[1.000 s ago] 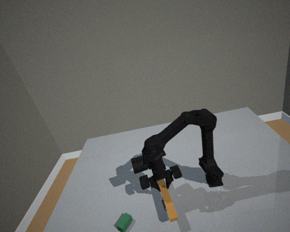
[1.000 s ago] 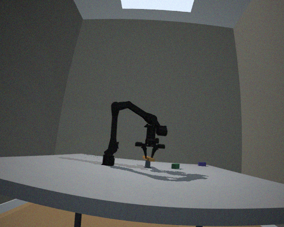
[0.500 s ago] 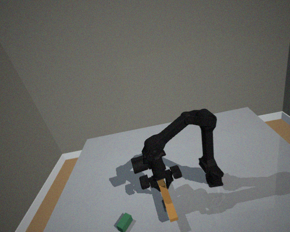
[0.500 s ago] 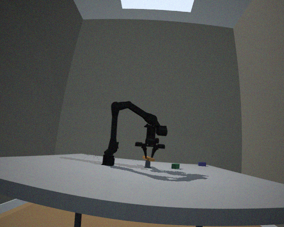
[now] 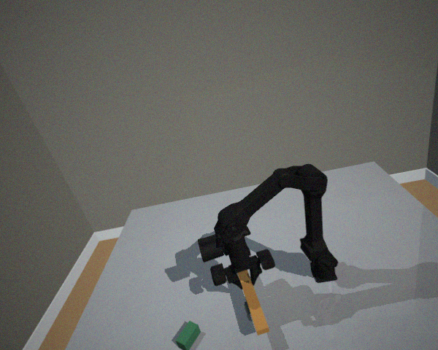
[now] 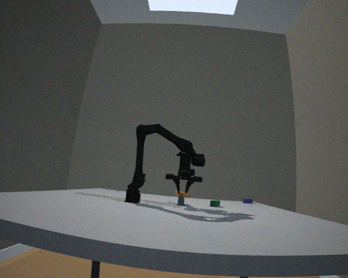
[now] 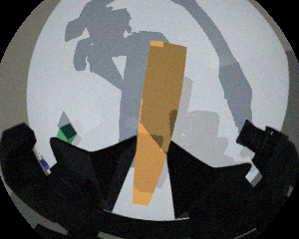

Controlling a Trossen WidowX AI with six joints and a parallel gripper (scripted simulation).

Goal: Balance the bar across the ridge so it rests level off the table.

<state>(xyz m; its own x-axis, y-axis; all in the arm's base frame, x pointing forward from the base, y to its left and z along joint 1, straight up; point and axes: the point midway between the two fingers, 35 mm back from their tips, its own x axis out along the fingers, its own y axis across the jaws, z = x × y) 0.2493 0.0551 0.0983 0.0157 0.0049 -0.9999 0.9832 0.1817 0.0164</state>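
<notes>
The orange bar (image 5: 258, 309) (image 6: 185, 195) (image 7: 162, 80) is above the table and looks about level. My gripper (image 5: 247, 282) (image 6: 182, 192) (image 7: 152, 141) points down and is shut on the bar, with a finger against each long side. The grey-blue ridge (image 6: 180, 201) stands upright under the bar in the exterior view, its top at the bar's underside; whether they touch is too small to tell. In the top view only a dark sliver of the ridge (image 5: 247, 310) shows beside the bar. The bar hides the ridge in the wrist view.
A green block (image 5: 188, 335) (image 6: 214, 203) (image 7: 67, 132) lies on the table (image 5: 144, 271) (image 6: 108, 227) to one side of the bar. A blue block (image 6: 247, 201) (image 7: 43, 163) lies farther out. Shadows of the arm cross the table.
</notes>
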